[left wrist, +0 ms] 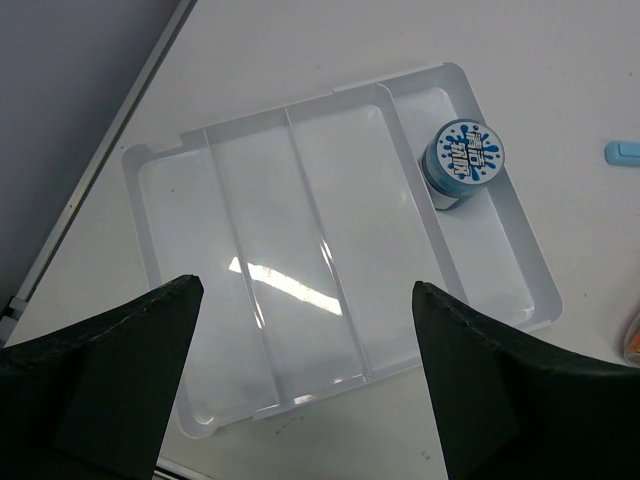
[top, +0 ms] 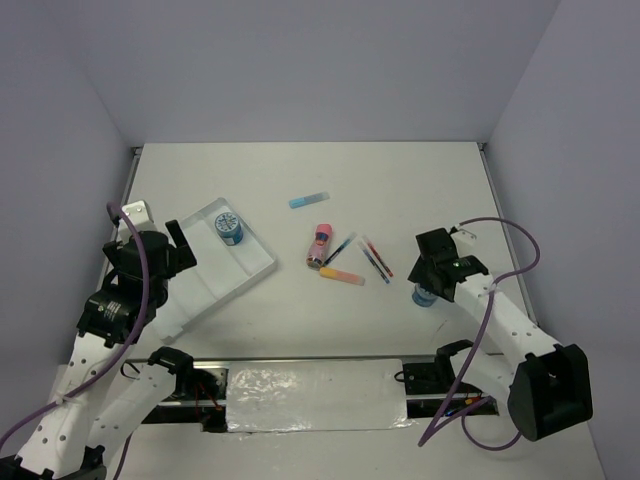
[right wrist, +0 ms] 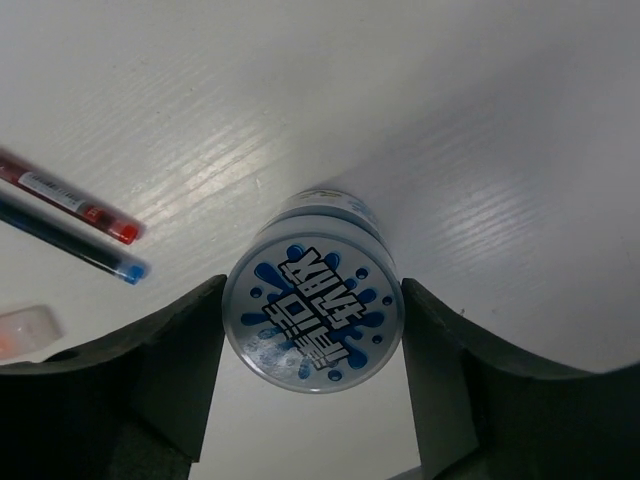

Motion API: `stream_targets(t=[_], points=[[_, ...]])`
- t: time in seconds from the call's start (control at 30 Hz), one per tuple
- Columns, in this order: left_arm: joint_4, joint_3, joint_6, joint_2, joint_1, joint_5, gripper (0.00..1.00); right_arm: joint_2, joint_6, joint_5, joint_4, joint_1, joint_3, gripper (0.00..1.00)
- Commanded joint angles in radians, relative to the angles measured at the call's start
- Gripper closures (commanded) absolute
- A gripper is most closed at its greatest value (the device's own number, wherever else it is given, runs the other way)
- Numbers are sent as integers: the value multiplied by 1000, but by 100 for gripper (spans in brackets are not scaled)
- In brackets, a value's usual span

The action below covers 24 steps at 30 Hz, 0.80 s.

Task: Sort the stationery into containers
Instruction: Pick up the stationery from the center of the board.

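The translucent-white tray (top: 238,277) lies at the left, also in the left wrist view (left wrist: 260,200). One blue roll (top: 229,227) stands in its end compartment (left wrist: 462,160). My left gripper (top: 178,248) hangs open and empty above the tray's near edge (left wrist: 305,300). My right gripper (top: 428,290) is shut on the second blue roll (right wrist: 312,318), which stands upright on the table, a finger pressed to each side. A pink cylinder (top: 321,243), an orange bar (top: 342,275), a light-blue bar (top: 309,200) and thin pens (top: 375,260) lie mid-table.
A red pen (right wrist: 70,197) and a blue pen (right wrist: 70,243) lie side by side left of the right gripper. The orange bar's end (right wrist: 25,330) shows at that view's left edge. The table's left edge (left wrist: 120,120) runs beside the tray.
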Motion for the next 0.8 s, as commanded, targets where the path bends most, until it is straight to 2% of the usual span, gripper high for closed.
stream_targets(t=[0.0, 0.03, 0.1, 0.13, 0.23, 0.3, 0.37, 0.47, 0.53, 0.63, 0.67, 0.77], points=[[31, 6, 2, -12, -6, -6, 1, -4, -8, -23, 25, -2, 7, 43], [31, 6, 2, -13, -6, -6, 1, -15, -14, -27, 31, -3, -1, 53], [32, 6, 4, -12, -8, -4, 1, -36, -36, -49, 51, -6, -6, 57], [35, 6, 5, -9, -8, -3, 1, -42, -48, -59, 54, -3, -6, 67], [34, 6, 7, -6, -8, 0, 1, -67, -82, -101, 59, 13, 25, 73], [34, 6, 5, -4, -8, 0, 1, -119, -79, -104, 40, 43, 49, 73], [31, 9, 5, -7, -8, -7, 1, -185, -48, -105, 29, 116, 105, 73], [25, 10, -6, -22, -8, -26, 1, -194, 4, -171, 173, 260, 161, 73], [19, 12, -10, -27, -6, -36, 1, -138, 21, -226, 265, 364, 198, 72], [12, 16, -19, -30, -6, -56, 1, 61, 4, -204, 431, 481, 296, 71], [9, 16, -21, -32, -6, -63, 1, 176, -13, -182, 532, 541, 325, 71], [11, 16, -22, -38, -6, -63, 1, 391, -68, -191, 698, 596, 446, 71]])
